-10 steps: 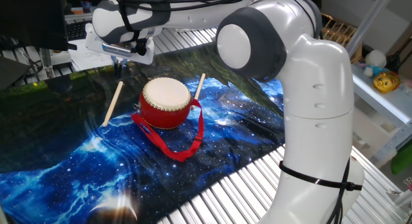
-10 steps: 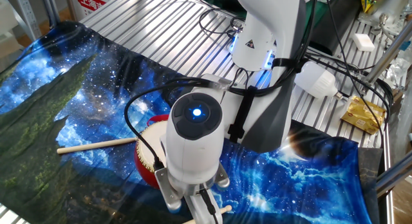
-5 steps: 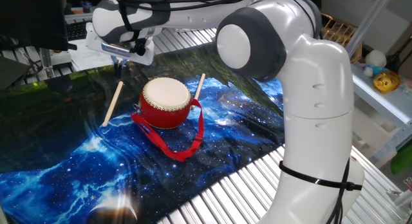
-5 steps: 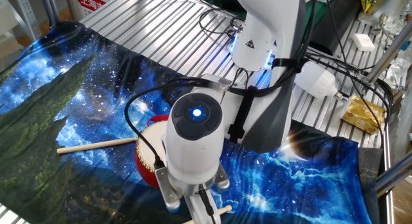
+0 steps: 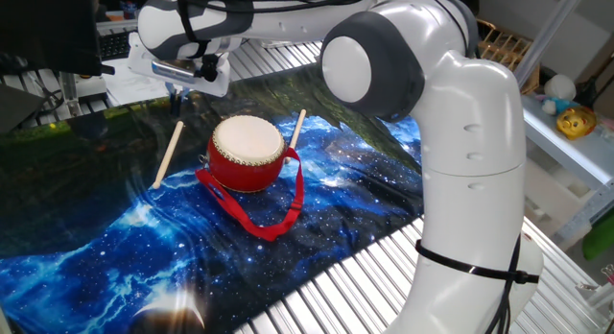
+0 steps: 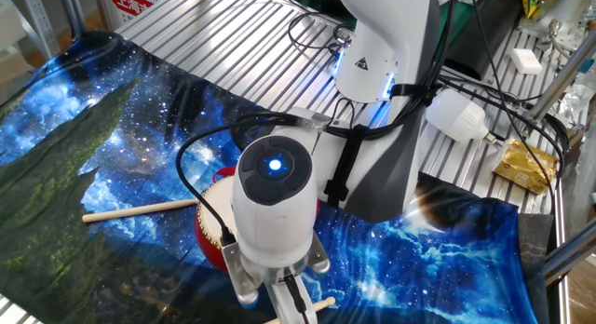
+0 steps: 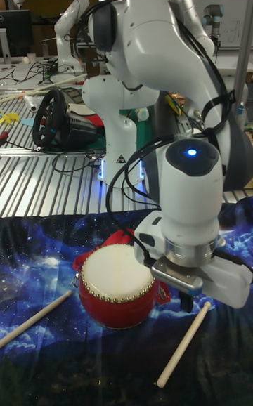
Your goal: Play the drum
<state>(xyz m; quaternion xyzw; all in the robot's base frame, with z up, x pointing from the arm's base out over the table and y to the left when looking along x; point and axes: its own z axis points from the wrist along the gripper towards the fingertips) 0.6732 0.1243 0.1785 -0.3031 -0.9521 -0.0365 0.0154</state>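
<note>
Item: small round red-bodied drum with cream skin head and gold rim studs, standing upright on the blue-and-black galaxy-print cloth that covers the ribbed metal table. Its long red ribbon strap loops forward over the cloth in one fixed view; the tall fixed view shows only a scrap of it behind the body.

Item: thin light wooden stick, flat on the cloth on one side of the drum. Second thin light wooden stick, on the other side, one end just beside the drum; both clear of it.

Item: my gripper, beyond the drum above the far part of the cloth, holding nothing that I can see. In one fixed view only dark finger tips show under my wrist; in the other fixed view my wrist housing hides them and most of the drum; in the tall fixed view one dark finger shows beside the second stick. The jaws are closed
</note>
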